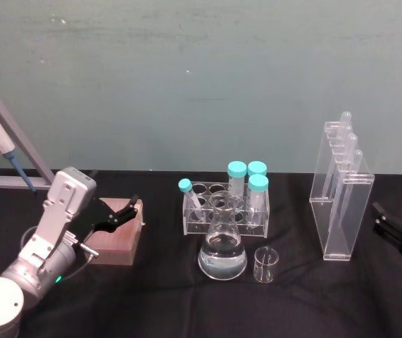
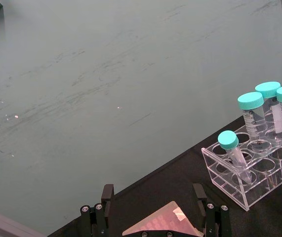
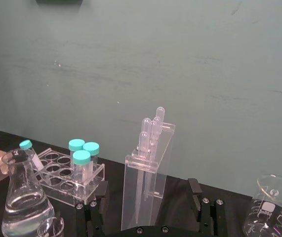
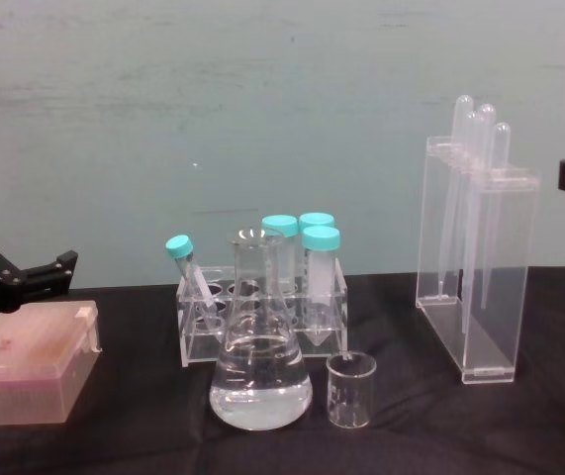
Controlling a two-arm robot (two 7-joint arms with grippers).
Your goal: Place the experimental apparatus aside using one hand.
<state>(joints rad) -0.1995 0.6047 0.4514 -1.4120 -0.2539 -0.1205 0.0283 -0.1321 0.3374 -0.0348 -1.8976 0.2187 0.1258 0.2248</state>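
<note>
everything is carried on a black cloth-covered table (image 1: 158,296). of the experimental apparatus, a tall clear acrylic stand (image 1: 341,211) hung with long pipettes is set toward the table's right edge. a clear acrylic rack (image 1: 190,224) of teal-capped tubes is placed mid-table. a pink translucent plastic box (image 1: 116,246) is found near the left edge. above this box the black two-finger left gripper (image 1: 124,211), on its silver cylindrical wrist, is held with fingers spread apart and nothing between them. the all-black right gripper (image 1: 384,224) is parked at the right edge, its fingers likewise parted and empty. a clear conical flask (image 1: 223,250) part-filled with clear liquid is placed in front of the rack, toward the front edge. a small clear glass beaker (image 1: 265,265) is set just beside the flask, on its right.

nothing has yet been taken up. several risks can be judged from here. the acrylic stand is narrow and tall, so it could be toppled by a grip taken high or off-centre. liquid could be spilled if the conical flask is tilted or slips from a smooth-walled hold. the beaker could be knocked over by a finger closing on the flask. a reach from the left toward the stand would have to be carried across the rack and flask, and these might be clipped.
</note>
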